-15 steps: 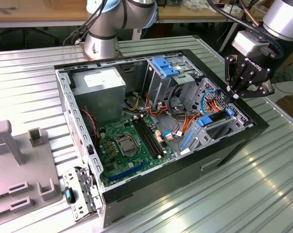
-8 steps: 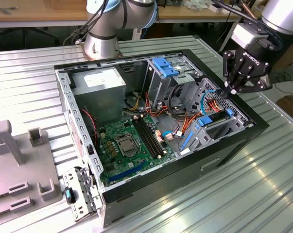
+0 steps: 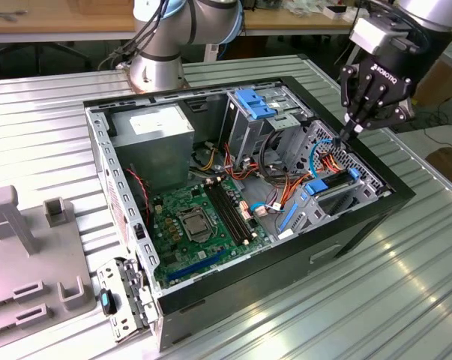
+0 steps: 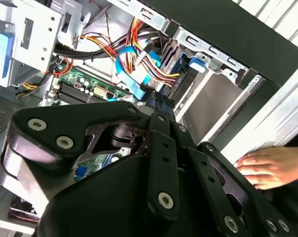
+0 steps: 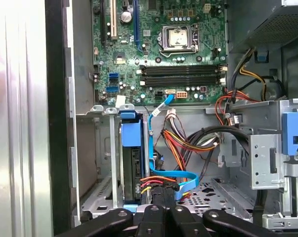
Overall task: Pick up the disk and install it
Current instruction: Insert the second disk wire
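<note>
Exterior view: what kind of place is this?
Probably a robotics lab bench for PC assembly work. An open computer case lies on a ribbed metal table, with grey fixture blocks beside it and the gripper poised over the drive bay holding the disk.

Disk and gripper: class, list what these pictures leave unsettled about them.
- Disk: in the first wrist view it stands edge-on in its bay; the bay's metal walls hide its faces.
- Gripper: in the exterior view, how firmly its fingertips hold the blue cable's connector cannot be told.
- Hand: cut off by the second wrist view's edge.
</note>
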Motion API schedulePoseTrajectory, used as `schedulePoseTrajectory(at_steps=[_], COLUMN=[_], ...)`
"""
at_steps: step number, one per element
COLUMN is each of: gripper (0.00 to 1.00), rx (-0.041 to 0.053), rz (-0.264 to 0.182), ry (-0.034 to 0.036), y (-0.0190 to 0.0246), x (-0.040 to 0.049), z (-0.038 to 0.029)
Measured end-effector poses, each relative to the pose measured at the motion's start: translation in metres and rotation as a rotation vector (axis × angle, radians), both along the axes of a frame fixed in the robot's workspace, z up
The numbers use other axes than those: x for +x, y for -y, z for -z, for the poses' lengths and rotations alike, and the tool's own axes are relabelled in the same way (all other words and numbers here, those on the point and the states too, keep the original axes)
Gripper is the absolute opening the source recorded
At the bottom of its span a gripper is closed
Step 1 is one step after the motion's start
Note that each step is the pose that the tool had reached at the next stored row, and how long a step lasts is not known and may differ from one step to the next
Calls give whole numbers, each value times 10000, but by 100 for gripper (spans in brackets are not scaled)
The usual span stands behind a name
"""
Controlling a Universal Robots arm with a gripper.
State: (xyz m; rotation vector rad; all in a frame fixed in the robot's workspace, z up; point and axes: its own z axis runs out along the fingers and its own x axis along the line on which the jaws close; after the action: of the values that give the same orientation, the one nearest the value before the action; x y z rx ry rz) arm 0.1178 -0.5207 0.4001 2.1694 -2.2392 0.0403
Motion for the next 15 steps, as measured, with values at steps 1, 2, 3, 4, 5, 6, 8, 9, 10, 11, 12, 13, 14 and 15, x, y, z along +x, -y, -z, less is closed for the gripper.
schedulePoseTrajectory(at_steps=[1, 2, 3, 4, 5, 6, 8, 9, 10, 11, 12, 13, 14, 15], gripper=[11, 11, 11, 11, 11, 11, 11, 11, 11, 17, 24, 30, 30, 36], rx=[-44, -102, -140, -158, -170, -189, -369, -399, -416, -433, -447, -471, -558, -624], rz=[0, 0, 0, 0, 0, 0, 2, 1, 1, 1, 1, 0, 0, 0], ry=[0, 0, 0, 0, 0, 0, -1, -1, -2, -2, -2, -2, -2, -2], y=[-19, -60, -110, -134, -155, -177, -204, -216, -231, -253, -268, -283, -308, -326], x=[0, 0, 0, 0, 0, 0, 2, 3, 4, 5, 6, 7, 9, 10], z=[0, 0, 1, -1, -1, 3, 15, 19, 23, 29, 33, 38, 47, 57])
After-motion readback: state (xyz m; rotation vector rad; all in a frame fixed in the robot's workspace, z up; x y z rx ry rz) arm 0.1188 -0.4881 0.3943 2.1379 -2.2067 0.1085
